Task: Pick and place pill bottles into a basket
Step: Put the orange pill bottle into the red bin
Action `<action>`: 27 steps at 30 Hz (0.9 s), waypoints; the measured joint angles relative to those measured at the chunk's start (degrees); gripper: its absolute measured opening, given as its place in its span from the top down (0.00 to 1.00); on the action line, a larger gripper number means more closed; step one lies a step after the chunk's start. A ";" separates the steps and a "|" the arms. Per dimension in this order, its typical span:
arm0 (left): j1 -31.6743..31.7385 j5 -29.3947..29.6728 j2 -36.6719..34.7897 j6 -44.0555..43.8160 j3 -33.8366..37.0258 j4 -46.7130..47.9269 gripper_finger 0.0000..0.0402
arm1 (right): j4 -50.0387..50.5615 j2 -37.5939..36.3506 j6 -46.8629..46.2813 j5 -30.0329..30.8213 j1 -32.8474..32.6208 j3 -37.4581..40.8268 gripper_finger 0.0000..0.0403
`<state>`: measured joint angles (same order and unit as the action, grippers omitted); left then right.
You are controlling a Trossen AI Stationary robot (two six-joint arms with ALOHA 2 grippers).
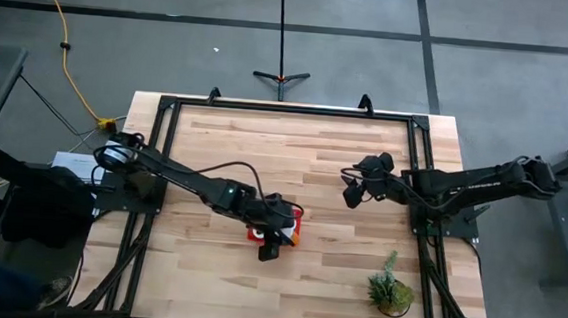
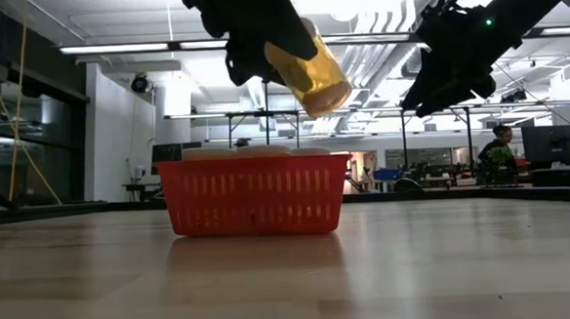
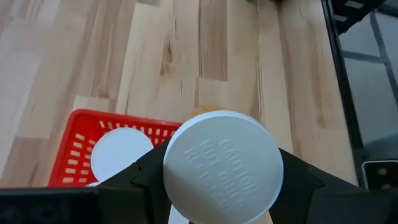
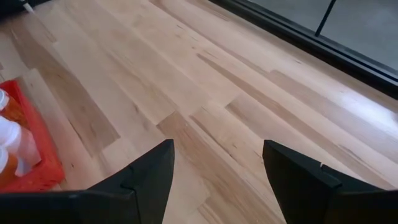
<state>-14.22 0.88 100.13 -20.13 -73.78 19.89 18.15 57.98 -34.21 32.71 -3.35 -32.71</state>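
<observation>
Left pincer: the left gripper (image 2: 285, 57) hangs above the red basket (image 2: 253, 195), fingers clamped on an amber pill bottle (image 2: 310, 70) with its white cap (image 3: 222, 167) facing the wrist camera.
Bottle in the grip: tilted, bottom end pointing down and off to one side, clear of the basket rim in the low view, not yet inside.
Basket: directly beneath the left pincer; in the high view the basket (image 1: 256, 233) is mostly covered by the gripper (image 1: 277, 237).
What's already in there: white caps (image 2: 250, 152) line up just above the rim, and the left wrist view shows one round cap (image 3: 121, 154) sitting in the basket beside the held bottle, so space looks tight.
Right pincer: the right gripper (image 4: 214, 168) waits well off to the side over bare table (image 4: 249, 93), fingers spread apart and holding nothing; bottles in the basket (image 4: 13, 146) show at the edge of its view.
Step in hand: lowering and releasing, by my reading.
How to do it well: aim for the gap beside the seated cap, come down until the bottle's bottom is below the rim, then open.
Watch for: a tilted bottle can catch the rim or knock a neighbour, so a slow, straight descent looks safest.
</observation>
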 joint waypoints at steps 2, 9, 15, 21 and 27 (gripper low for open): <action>0.00 0.23 0.16 1.20 -0.04 0.24 0.43 | 0.02 0.00 0.10 0.00 0.26 0.00 0.41; 0.36 2.49 0.16 3.51 -0.02 1.97 0.39 | 0.00 0.00 0.65 0.11 0.46 0.00 0.41; 0.40 2.61 0.16 4.91 -0.02 1.25 0.43 | 0.00 0.00 0.78 0.12 0.46 0.00 0.41; 0.39 2.73 1.75 4.91 0.04 1.60 0.39 | 0.02 0.00 0.78 0.11 0.46 0.00 0.41; 0.39 1.58 4.11 4.93 0.03 0.44 0.43 | 0.09 0.00 1.06 0.09 0.46 0.00 0.41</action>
<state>-13.82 2.46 104.24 -15.20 -73.75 20.32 18.24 57.98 -33.15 32.80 -2.90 -32.71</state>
